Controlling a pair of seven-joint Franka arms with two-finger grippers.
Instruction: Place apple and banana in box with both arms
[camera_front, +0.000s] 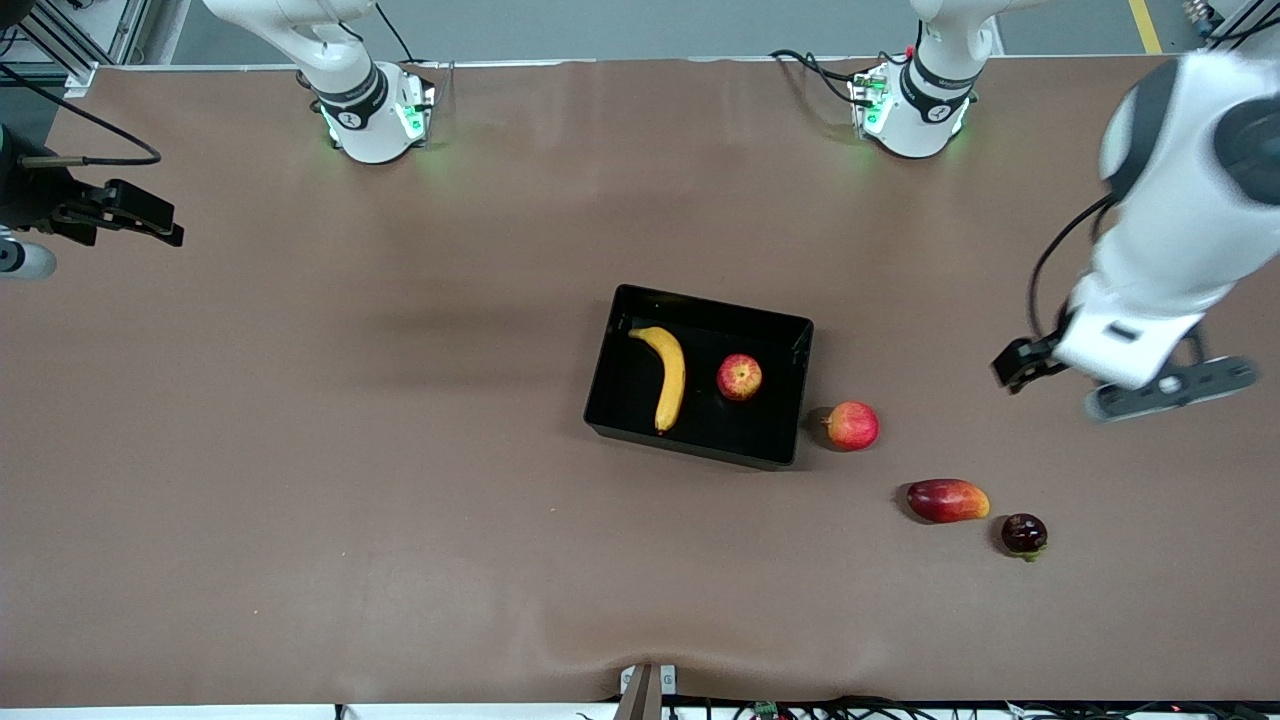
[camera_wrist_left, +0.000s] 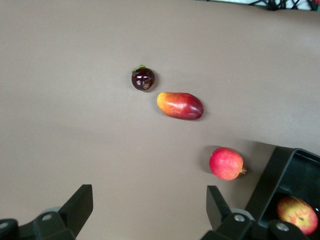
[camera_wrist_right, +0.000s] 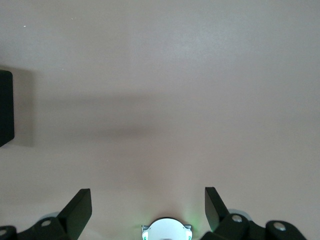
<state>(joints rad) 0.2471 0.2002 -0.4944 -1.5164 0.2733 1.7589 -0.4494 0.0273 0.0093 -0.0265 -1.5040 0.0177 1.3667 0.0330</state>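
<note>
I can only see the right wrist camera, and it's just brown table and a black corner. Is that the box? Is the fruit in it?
Observer: Yes, that's the box. The banana lies inside it.
Operator: And the apple?
Observer: The apple is in there too, beside the banana.
Operator: Is the other hand holding anything?
Observer: No. The left gripper is open and empty, high over the table near the loose fruit.

One box (camera_front: 700, 300), five fruits, two arms.
</note>
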